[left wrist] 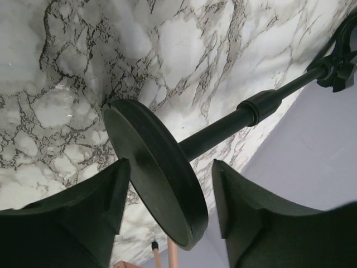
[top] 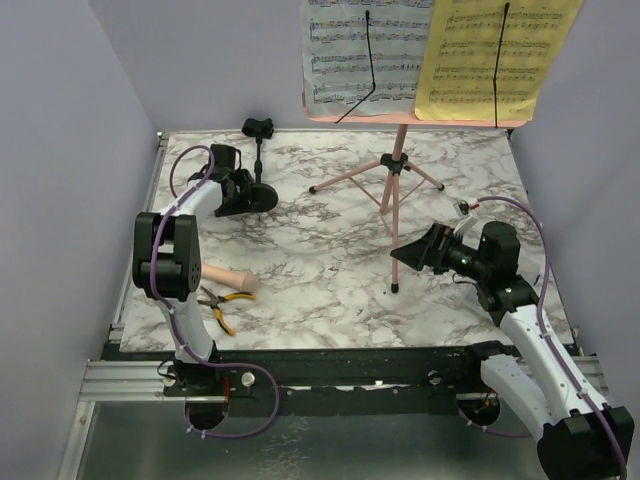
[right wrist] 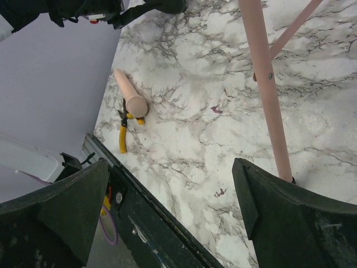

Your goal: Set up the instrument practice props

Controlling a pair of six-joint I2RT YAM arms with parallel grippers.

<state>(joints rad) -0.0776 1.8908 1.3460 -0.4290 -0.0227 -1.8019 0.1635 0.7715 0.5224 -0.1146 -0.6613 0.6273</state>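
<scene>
The black mic stand (top: 259,160) lies at the back left, its round base (left wrist: 150,162) on edge. My left gripper (top: 243,193) straddles that base, jaws open. The disc sits slantwise between the fingers (left wrist: 89,212), against the left one, with a gap to the right one. The beige toy microphone (top: 232,277) lies near the front left, also seen in the right wrist view (right wrist: 129,92). The pink music stand desk (top: 400,122) carries white pages (top: 365,50) and yellow pages (top: 495,55) on its pink tripod pole (top: 395,170). My right gripper (top: 405,255) hangs open and empty beside a tripod leg (right wrist: 268,95).
Yellow-handled pliers (top: 218,305) lie just in front of the microphone, near the table's front edge (right wrist: 162,212). Grey walls close in the left, back and right sides. The tripod's legs spread over the table's middle back.
</scene>
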